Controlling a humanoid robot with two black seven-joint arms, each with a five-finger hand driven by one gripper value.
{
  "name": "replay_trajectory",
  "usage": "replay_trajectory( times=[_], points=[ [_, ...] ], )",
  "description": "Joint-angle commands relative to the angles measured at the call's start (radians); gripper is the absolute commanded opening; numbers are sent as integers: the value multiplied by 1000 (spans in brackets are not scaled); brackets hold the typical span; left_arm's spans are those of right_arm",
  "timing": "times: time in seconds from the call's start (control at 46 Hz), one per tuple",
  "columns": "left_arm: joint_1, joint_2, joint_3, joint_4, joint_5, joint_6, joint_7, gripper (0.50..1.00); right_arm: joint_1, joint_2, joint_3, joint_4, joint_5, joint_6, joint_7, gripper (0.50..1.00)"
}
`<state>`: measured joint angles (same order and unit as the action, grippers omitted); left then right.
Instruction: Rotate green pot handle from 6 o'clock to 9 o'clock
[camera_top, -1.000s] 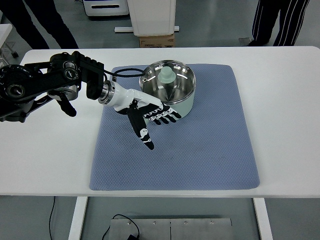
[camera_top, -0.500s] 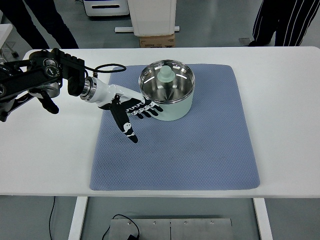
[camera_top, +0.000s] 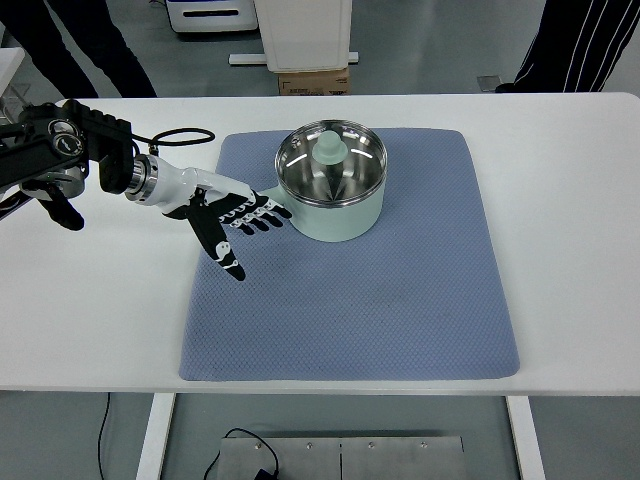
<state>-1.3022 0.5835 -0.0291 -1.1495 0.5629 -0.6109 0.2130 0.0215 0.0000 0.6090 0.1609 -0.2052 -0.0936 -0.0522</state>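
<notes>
The green pot sits on the blue mat, toward the mat's far-left part, with its lid knob showing inside the steel rim. Its handle cannot be made out from above; the left hand lies just beside the pot's near-left wall, fingers spread flat and holding nothing, the fingertips close to or touching the wall (the view is too steep to say which).

The main risk, as I judge it, is that an open hand pressing on a round wall slides the whole pot instead of turning it. A push off-centre could shove it toward the mat's far edge or the right side, and the textured mat might bunch under it. If the handle is tucked below the hand, a blind sweep could also miss it or catch it and tip the pot. The lid rests loose-looking inside the rim, so a jolt may rattle it.

Room is generous. The mat's near half and right half lie bare, and the white surface extends well past the mat on the left and right. The left arm's cable loops over the surface's far-left corner, clear of the pot. The right arm does not show. People stand beyond the far edge, well apart from the work.
</notes>
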Motion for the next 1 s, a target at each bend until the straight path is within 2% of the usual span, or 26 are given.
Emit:
replay_trajectory(
  times=[0.0,0.283,0.739,0.978],
  points=[
    [0,1,0,7,2,0,0,1000,0,0,0,0,0,0,0,1000],
    [0,41,0,47,2,0,-1,1000,0,0,0,0,1,0,0,1000],
    [0,45,0,125,5,0,-1,1000,0,0,0,-1,0,0,0,1000],
    [-2,45,-2,126,11,0,-1,1000,0,0,0,0,0,0,0,1000]
  ],
)
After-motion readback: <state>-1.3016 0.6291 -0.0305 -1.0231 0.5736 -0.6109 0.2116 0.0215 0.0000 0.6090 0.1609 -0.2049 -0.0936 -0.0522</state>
